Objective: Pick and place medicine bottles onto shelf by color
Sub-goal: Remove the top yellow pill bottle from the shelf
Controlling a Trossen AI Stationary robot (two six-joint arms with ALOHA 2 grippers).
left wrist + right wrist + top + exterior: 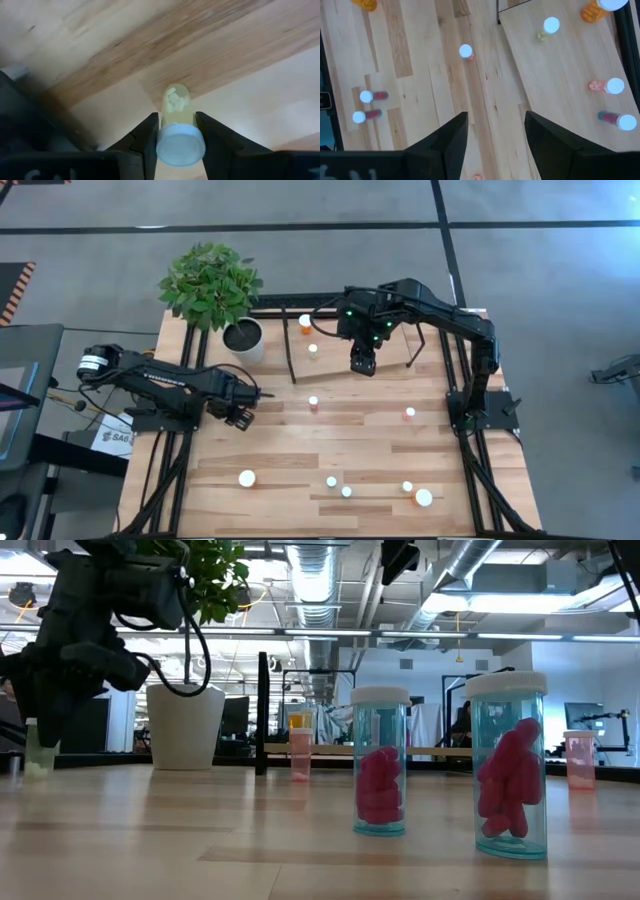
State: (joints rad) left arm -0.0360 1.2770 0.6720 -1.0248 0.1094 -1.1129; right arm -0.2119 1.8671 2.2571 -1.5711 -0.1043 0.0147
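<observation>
My left gripper (240, 412) hangs over the table's left part, shut on a pale medicine bottle (176, 102) with a white cap; the low view shows this bottle (38, 750) below the dark hand. My right gripper (495, 130) stands open and empty, high above the shelf (330, 360). On the shelf board (560, 65) stand an orange bottle (592, 11), a pale one (547, 26) and two pinkish-red ones (605, 86). Several more bottles stand on the tabletop, among them two with red pills (380, 770) near the front edge. My left gripper pinches the pale bottle at its white cap (165, 145), one dark finger (147, 135) on each side of it. The fingers come from above and point straight down. The bottle stays upright below them; whether its bottom rests on the tabletop or hangs just over it, I cannot tell.
A white plant pot (243, 338) with a leafy plant stands at the far left, beside the shelf's black upright (262, 710). Loose bottles dot the table's middle (313, 401) and near part (346, 491). Bare planks lie between my left gripper and the near bottles.
</observation>
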